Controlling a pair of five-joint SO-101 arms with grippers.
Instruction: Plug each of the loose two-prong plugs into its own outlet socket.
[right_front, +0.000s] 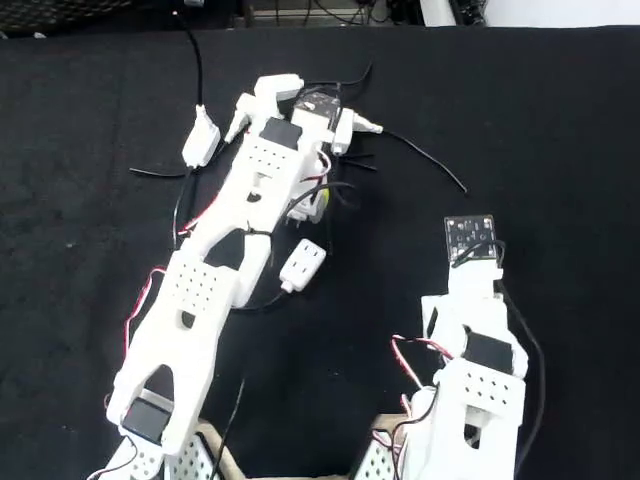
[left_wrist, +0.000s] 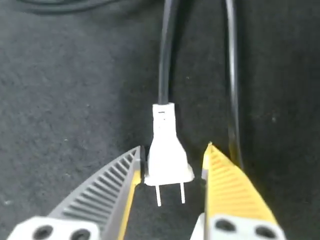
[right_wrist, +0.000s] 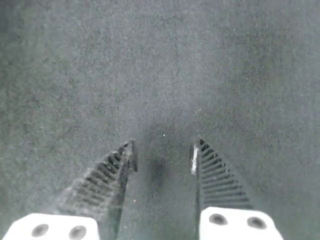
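Two grippers: fingers apart on both
left gripper (left_wrist: 174, 146): straddling the white plug (left_wrist: 167, 160), not clearly squeezing
right gripper (right_wrist: 165, 141): over black cloth (right_wrist: 100, 60), well apart from plug

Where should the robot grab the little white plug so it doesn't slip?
Grip the white plug across its wide base, just behind the prongs, coming from the prong end. It lies flat, and the left hand straddles it there.
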